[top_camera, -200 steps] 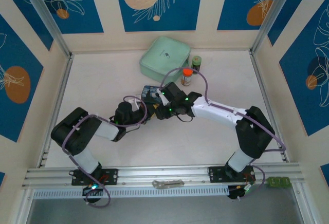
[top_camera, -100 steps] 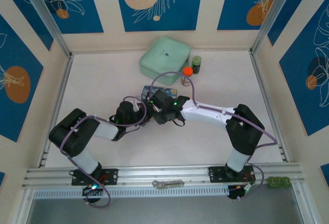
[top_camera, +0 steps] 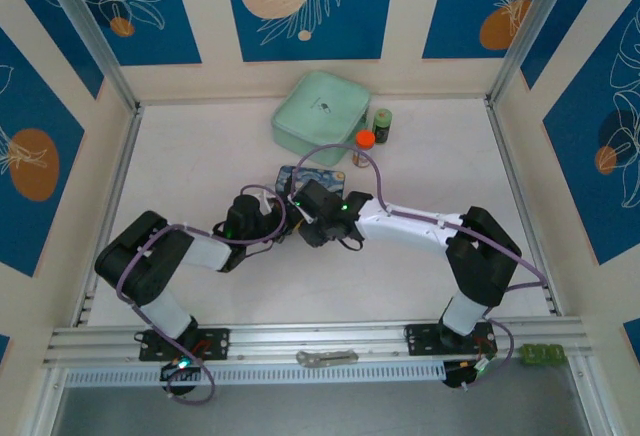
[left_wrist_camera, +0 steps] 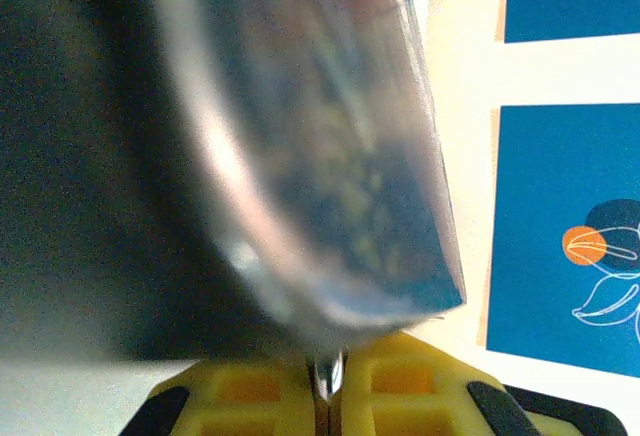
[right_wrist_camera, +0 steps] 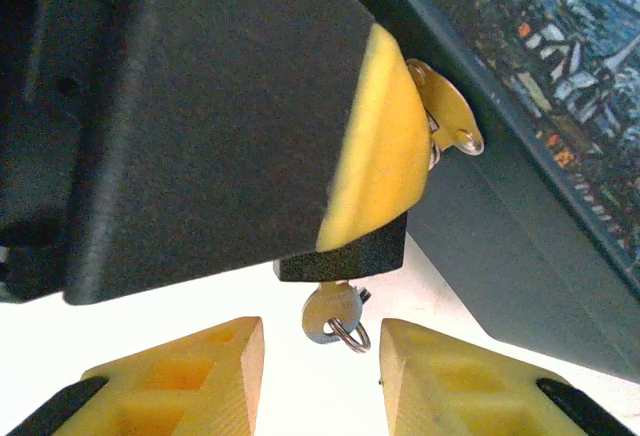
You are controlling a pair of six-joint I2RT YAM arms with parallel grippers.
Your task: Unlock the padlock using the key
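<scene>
In the right wrist view the small dark padlock point(right_wrist_camera: 345, 254) is clamped under a yellow finger point(right_wrist_camera: 375, 146) of my left gripper point(top_camera: 268, 218). The key point(right_wrist_camera: 328, 316) sticks out of the padlock's underside with a small ring through it. The tin's brass latch shows beside the finger. My right gripper point(right_wrist_camera: 320, 361) is open, one finger on each side of the inserted key, not touching it. In the left wrist view my left gripper point(left_wrist_camera: 327, 396) is shut on a thin silvery sliver, with the painted blue tin point(left_wrist_camera: 330, 156) blurred just beyond.
The painted tin point(top_camera: 300, 176) lies just behind both grippers. Farther back are a mint-green case point(top_camera: 318, 116), an orange-capped bottle point(top_camera: 363, 146) and a dark green bottle point(top_camera: 382, 124). A flat silver metal piece point(top_camera: 327, 357) rests on the front rail.
My right gripper has turned a little but barely shifted. The left arm has hardly moved.
</scene>
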